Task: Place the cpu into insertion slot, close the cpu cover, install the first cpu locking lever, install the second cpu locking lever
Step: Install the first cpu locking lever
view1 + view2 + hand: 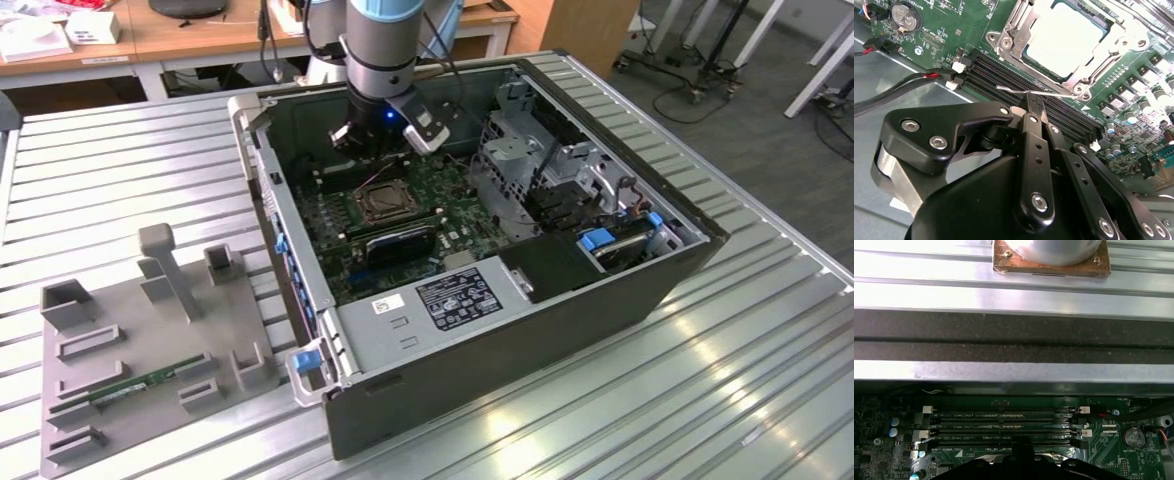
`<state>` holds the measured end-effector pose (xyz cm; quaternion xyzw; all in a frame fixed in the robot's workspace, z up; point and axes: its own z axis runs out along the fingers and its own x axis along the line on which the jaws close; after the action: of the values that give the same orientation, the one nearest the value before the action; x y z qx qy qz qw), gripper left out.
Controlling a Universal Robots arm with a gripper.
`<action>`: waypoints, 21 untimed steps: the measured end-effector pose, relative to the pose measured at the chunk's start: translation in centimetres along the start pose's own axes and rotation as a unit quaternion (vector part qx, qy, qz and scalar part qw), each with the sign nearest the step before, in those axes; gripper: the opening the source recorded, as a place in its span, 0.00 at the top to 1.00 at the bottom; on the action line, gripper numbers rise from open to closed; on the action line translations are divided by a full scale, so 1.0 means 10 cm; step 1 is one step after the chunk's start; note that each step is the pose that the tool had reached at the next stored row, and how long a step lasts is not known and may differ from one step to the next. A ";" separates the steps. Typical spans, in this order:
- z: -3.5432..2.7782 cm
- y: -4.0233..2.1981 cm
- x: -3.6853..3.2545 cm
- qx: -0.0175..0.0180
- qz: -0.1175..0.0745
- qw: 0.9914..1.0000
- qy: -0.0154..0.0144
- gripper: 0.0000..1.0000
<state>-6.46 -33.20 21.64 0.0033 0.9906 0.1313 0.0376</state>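
- On the exterior view's left, a grey tray point(134, 340) lies on the slatted table point(641, 400), with a memory stick point(140, 385) in it.
- Just beside the tray, toward the middle, stands the open case point(534, 340), with a blue latch point(307, 362) at its near corner.
- My arm point(380, 60) reaches down into the far end of the case, above the green board point(447, 180).
- In the second wrist view, a round battery point(906, 15) sits on the board well apart from the socket, with red and black cables point(919, 77) near it.
- My gripper point(1035, 106) has its black fingers point(1030, 130) drawn together, with no gap between them.
- The tips are right at a thin wire lever point(1009, 90) that lies across the memory slots point(999, 70). I cannot tell whether they touch it or pinch it.
- Past the lever, the cpu point(1064, 37) sits in its socket with its silvery top up. The cover point(1015, 25) lies flat around it, closed.
- On the exterior view, a labelled power supply point(454, 295) is in front of the board and a metal drive cage point(527, 140) is to the right of the board.
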 end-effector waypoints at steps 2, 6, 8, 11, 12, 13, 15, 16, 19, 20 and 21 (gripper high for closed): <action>0.003 0.001 0.001 0.000 0.000 1.000 0.000 0.89; 0.013 0.000 0.003 0.000 0.000 1.000 0.000 0.89; 0.017 0.002 0.004 0.000 0.000 1.000 0.000 0.89; 0.019 0.001 0.004 0.000 0.000 1.000 0.000 0.89; 0.019 0.001 0.004 0.000 0.000 1.000 0.000 0.89; 0.020 0.001 0.004 0.000 0.000 1.000 0.000 0.89; 0.020 0.001 0.004 -0.001 0.000 1.000 0.000 0.89; 0.020 0.001 0.004 -0.001 0.000 1.000 0.000 0.89; 0.020 0.001 0.006 -0.001 0.000 1.000 0.000 0.89; 0.020 0.001 0.006 -0.001 0.000 1.000 0.000 0.89; 0.020 0.001 0.006 -0.001 0.000 1.000 0.000 0.89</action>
<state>-6.50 -33.14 21.45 0.0034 0.9905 0.1320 0.0376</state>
